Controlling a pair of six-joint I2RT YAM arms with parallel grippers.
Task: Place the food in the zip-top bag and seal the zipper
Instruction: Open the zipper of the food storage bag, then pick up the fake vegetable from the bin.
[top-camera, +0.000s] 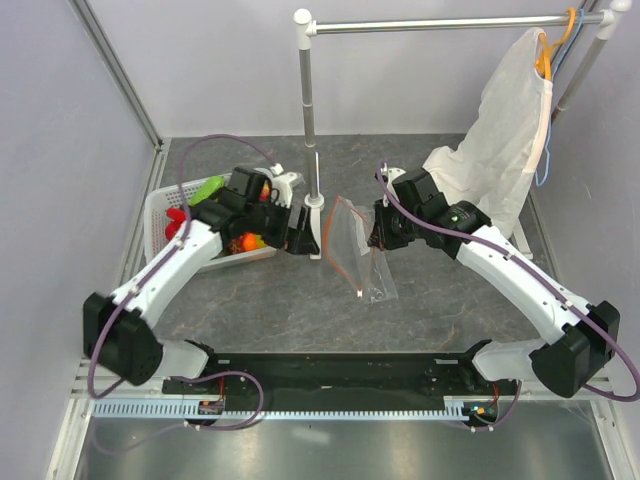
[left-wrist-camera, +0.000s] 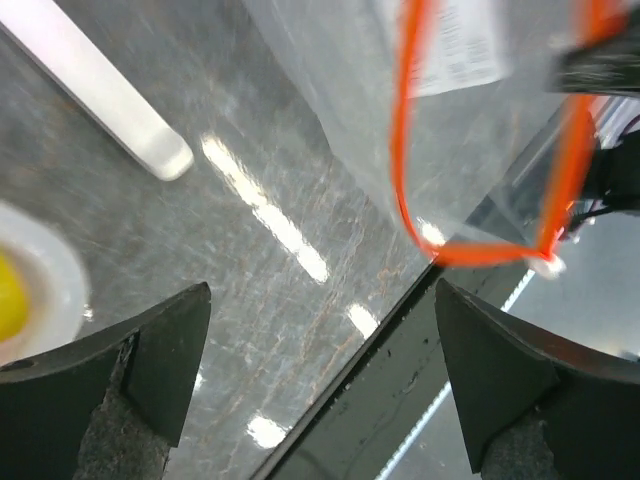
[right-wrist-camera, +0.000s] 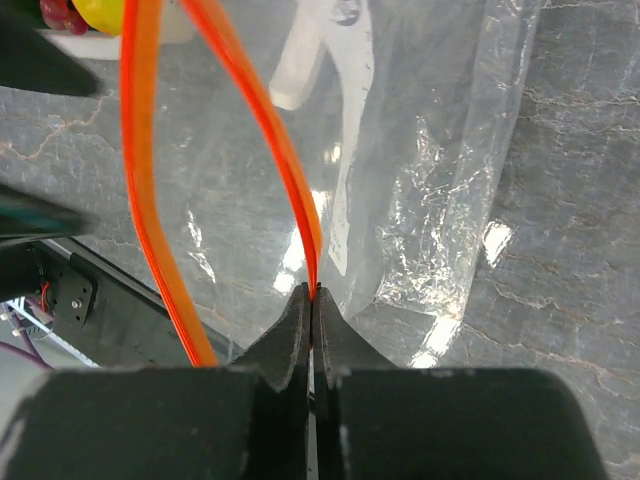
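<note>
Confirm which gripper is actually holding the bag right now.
The right gripper, jaws shut on the orange-red zipper of the zip-top bag. The left gripper stands wide open, nothing between its jaws.

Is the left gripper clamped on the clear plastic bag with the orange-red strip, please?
No, the left gripper stands open, the clear bag beyond it.

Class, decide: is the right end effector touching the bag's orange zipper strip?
Touching. The right wrist view shows the right end effector closed on the zipper strip, which disappears between its shut jaws.
</note>
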